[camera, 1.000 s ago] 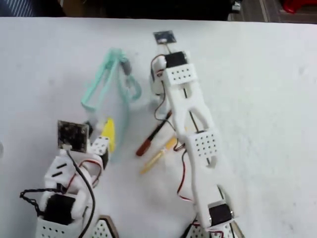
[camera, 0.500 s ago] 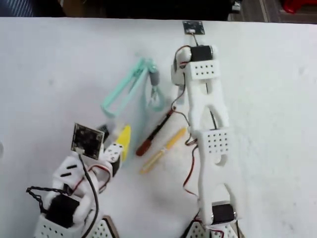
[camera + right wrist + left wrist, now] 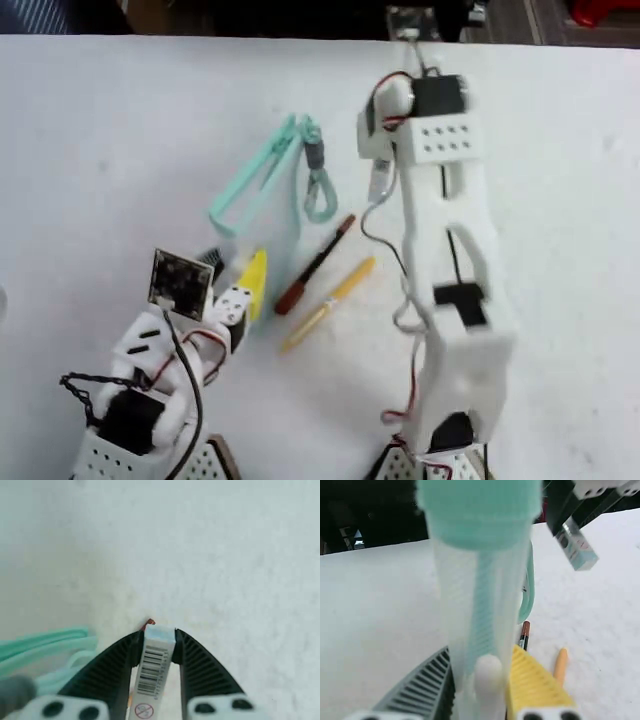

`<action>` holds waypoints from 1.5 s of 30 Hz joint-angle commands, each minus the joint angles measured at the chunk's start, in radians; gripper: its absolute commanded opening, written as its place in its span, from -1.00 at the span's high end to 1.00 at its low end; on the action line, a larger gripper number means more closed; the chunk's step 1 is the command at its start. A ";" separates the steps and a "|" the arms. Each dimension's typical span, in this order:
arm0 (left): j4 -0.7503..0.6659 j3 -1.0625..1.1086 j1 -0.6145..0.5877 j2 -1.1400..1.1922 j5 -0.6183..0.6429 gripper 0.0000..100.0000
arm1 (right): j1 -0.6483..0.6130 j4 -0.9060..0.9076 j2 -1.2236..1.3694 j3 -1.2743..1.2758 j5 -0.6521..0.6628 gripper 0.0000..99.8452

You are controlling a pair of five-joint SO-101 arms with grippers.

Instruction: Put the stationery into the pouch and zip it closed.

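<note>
My left gripper [image 3: 482,655] clamped clear mint-trimmed pouch [image 3: 480,580] to steady it; right gripper [image 3: 158,634] pinched white barcoded block [image 3: 152,675] near pouch, for loading.

The pouch [image 3: 262,185] stretches over the table [image 3: 120,130] left of centre, running from the left gripper [image 3: 232,268] away toward the far edge. Its near end sits between that gripper's fingers. The ring [image 3: 318,195] hangs at the pouch's right side, toward the far end. The pen [image 3: 315,265] lies slanted just right of the pouch. The pencil [image 3: 328,303] lies alongside the pen, nearer and to the right, apart from it. The right gripper [image 3: 159,634] is beyond both, right of the ring, with a block [image 3: 381,180] clamped between its fingers.
</note>
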 commanded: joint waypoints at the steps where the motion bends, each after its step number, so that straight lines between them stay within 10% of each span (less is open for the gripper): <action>1: -0.015 -0.005 0.008 -0.008 -0.009 0.79 | -0.051 -0.010 -0.311 0.129 -0.006 0.97; 20: 0.054 -0.011 0.008 -0.008 -0.009 0.54 | -0.295 -0.788 -1.102 0.916 0.086 0.97; 27: 0.054 -0.011 0.008 -0.008 -0.009 0.54 | -0.476 -0.943 -1.130 0.968 0.086 0.97; 45: 0.051 -0.012 0.008 -0.008 -0.009 0.54 | -0.481 -1.213 -1.130 1.329 0.175 0.97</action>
